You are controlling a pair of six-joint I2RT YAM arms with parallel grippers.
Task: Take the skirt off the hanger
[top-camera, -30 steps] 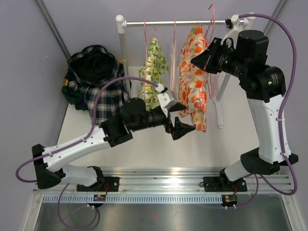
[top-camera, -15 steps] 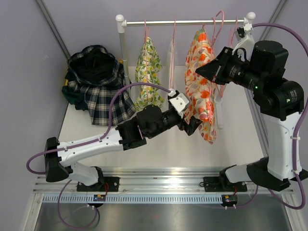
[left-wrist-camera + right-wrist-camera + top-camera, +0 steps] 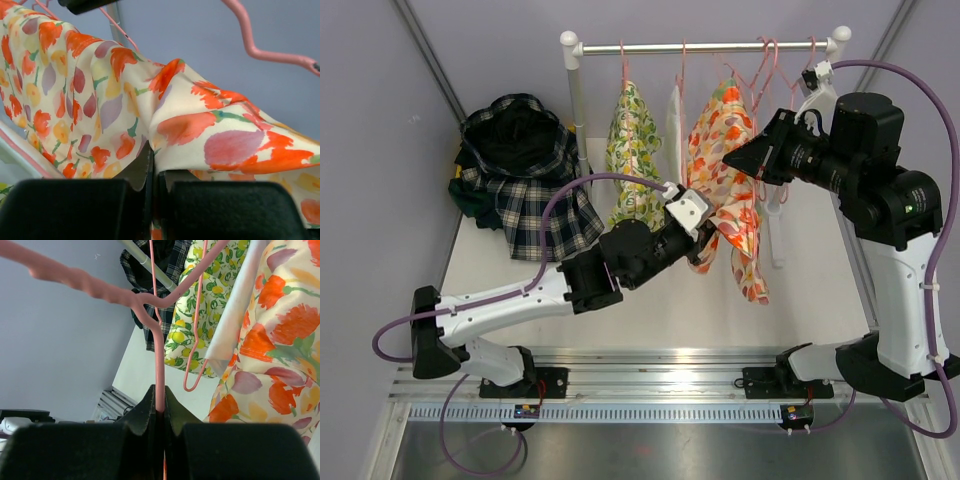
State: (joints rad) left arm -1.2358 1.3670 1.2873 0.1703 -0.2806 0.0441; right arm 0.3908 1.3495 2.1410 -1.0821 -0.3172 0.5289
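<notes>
Lilac walls close in a pale surface (image 3: 650, 300), and at its far left lies a heap of dark plaid clothes (image 3: 515, 170), no part of this job. A white rail (image 3: 700, 46) crosses the back, and a lemon-print garment (image 3: 632, 150) hangs nearest its left post.

Next comes the left hand (image 3: 705, 250), reached out toward the middle of the rail. In its wrist view the fingers are pressed together with a fold of the orange-flowered skirt (image 3: 100, 100) pinched between them. The skirt is draped from the rail's right half, its lower part pulled out toward that hand and its top bunched against the pink hanger (image 3: 159, 355). Whether any clip grips the cloth is hidden by the folds.

Furthest right, the right hand (image 3: 732, 158) is clamped on the hanger's thin stem, which runs straight up from between its fingertips.

By my reading, the step in hand is the separation itself: one hand anchors the wire, the other has the cloth. The next move likely calls for the left hand to draw the skirt down and away while the right keeps the hanger steady, so the fabric slides free instead of dragging the hanger along.
</notes>
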